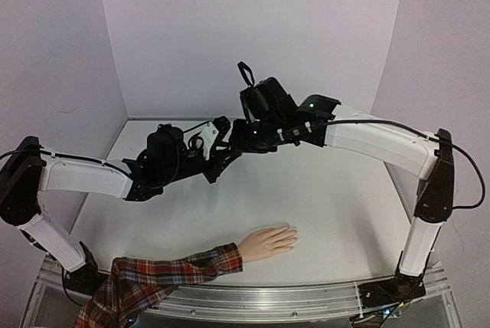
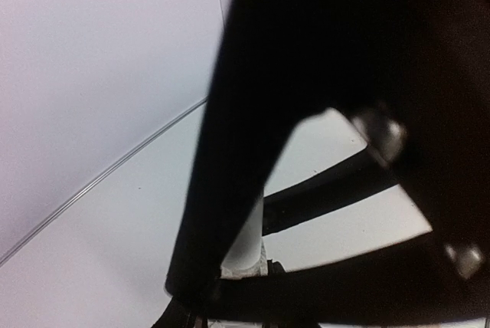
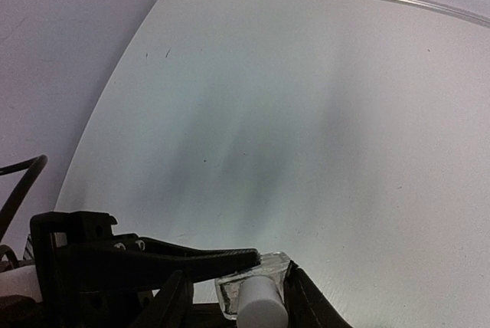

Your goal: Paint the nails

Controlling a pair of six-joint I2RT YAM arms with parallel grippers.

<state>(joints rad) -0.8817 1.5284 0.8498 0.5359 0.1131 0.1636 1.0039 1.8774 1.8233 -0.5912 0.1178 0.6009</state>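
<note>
The pale mannequin hand (image 1: 268,242) lies palm down near the table's front edge, its red plaid sleeve (image 1: 164,273) running off to the left. The nails (image 1: 294,237) at its fingertips hardly differ from the skin. Both grippers meet in mid-air over the table's middle. My left gripper (image 1: 220,139) (image 2: 245,273) is shut on a small clear bottle (image 3: 253,280). The bottle's white cap (image 3: 262,306) (image 2: 246,240) points toward my right gripper (image 1: 243,135) (image 3: 239,286), which stands open around the cap with a gap at its left finger.
White walls close the table (image 1: 337,213) at the back and both sides. The right arm's black finger (image 2: 253,113) fills much of the left wrist view. A cable (image 2: 329,190) curves along the left edge of the right wrist view.
</note>
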